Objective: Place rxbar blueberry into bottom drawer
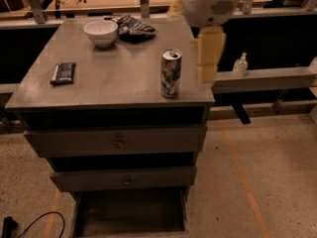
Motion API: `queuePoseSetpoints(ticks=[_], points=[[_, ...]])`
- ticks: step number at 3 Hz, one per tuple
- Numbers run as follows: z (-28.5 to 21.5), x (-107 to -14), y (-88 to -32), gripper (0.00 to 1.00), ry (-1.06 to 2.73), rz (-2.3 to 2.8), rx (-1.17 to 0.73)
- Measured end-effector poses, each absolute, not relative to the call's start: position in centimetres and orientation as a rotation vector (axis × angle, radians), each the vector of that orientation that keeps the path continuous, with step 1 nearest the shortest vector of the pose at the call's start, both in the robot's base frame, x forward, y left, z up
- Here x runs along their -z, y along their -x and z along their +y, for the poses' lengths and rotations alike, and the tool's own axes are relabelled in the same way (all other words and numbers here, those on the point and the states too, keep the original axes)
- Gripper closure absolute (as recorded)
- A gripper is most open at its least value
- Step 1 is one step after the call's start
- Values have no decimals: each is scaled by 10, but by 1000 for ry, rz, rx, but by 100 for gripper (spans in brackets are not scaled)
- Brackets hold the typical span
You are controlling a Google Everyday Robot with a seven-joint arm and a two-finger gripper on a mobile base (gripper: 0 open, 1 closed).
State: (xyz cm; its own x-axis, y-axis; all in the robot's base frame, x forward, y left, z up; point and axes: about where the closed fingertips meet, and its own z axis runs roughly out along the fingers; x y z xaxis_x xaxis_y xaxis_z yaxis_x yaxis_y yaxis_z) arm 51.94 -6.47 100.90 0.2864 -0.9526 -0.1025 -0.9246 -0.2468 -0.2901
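A dim workshop floor with an orange line ran past a grey cabinet whose flat top served as the counter [114,86], with workbenches behind it. The rxbar blueberry [63,73] lay flat near the left edge of the counter, about midway between the front and back corners, with nothing touching it. A white bowl [101,32] sat near the back edge, a patterned bag [132,28] just beside it toward the back right corner, and a tall printed can [171,73] stood upright near the front right corner. Below the front edge, the two shallow drawers were mostly pushed in, while the bottom drawer [130,212] stood pulled out with its dark tray exposed. The end effector [208,63] hung off the right edge of the counter, just beyond the can and well apart from the bar; it was spread fully open, and it appeared to carry nothing. The step in hand looked like the approach, with the pick not yet begun. The next move would likely call for a reach across the counter to the left edge, passing over or behind the can without tipping it, then a descent onto the thin bar
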Motion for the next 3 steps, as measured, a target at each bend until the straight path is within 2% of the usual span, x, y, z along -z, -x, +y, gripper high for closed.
queuePoseSetpoints(ticks=[1,3], points=[[-34,-1019,-531,0,2269,1627,134],[-16,-1030,-550,0,2250,1529,184]])
